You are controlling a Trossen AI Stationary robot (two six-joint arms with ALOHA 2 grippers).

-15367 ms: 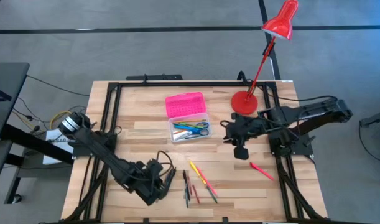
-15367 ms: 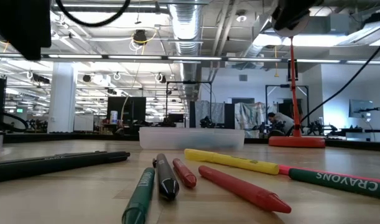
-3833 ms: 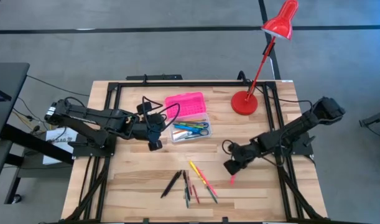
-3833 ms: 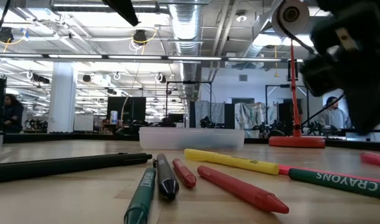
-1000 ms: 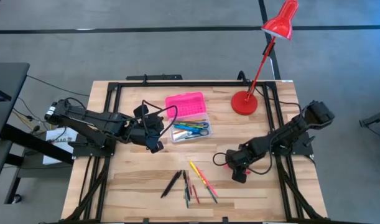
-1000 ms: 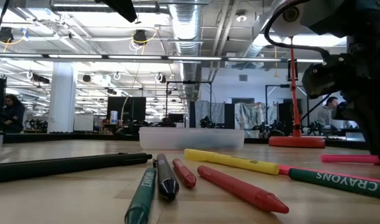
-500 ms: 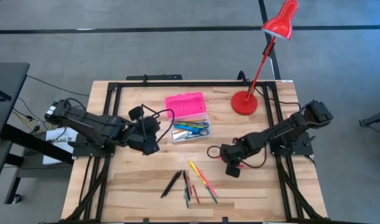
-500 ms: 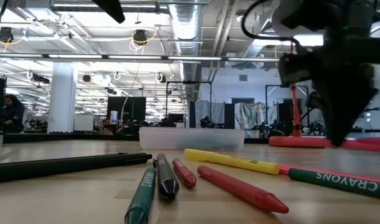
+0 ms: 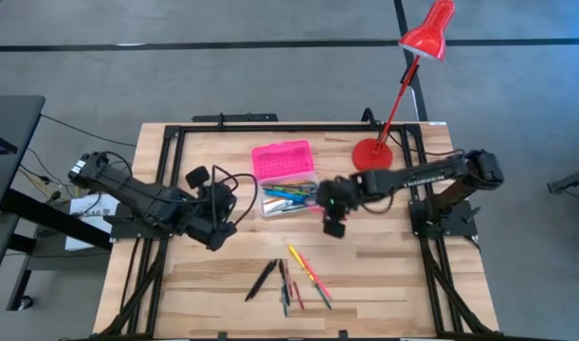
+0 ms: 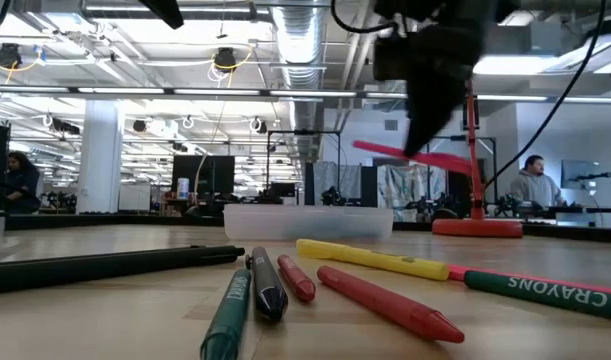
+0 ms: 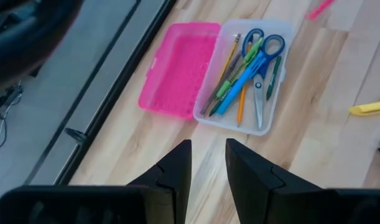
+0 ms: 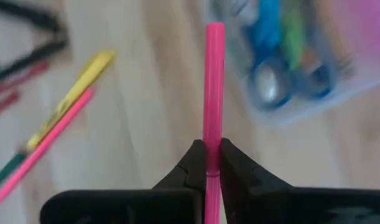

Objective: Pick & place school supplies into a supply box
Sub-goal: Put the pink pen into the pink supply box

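Right gripper (image 12: 206,163): pinching a slim pink plastic marker (image 12: 213,87) around its middle, held in the air just beside the box's right edge.
Left gripper (image 11: 207,165): fingers a little apart, holding nothing, waiting over the left-middle of the tabletop and looking toward the box.
Supply box (image 9: 289,201): small clear plastic tray with a bright pink textured lid (image 9: 282,159) folded open toward the far edge; it sits around the middle of the far half and already holds blue-handled scissors (image 11: 262,55) and several pens.
Step in hand, as I judge it: carry the marker over the clear tray, turn it to lie along the tray's long side, lower it close, then let go so it cannot bounce out.
Risk: the marker sticks out far past the fingers and could catch the tray's rim.
Still loose: a yellow highlighter (image 10: 370,257), red and green crayons and dark pens near the front edge.
Tabletop (image 9: 384,275): pale wood planks in a black frame.
Room: red desk lamp (image 9: 404,80) at the far right corner; grey floor, a hall with people seated in the background.
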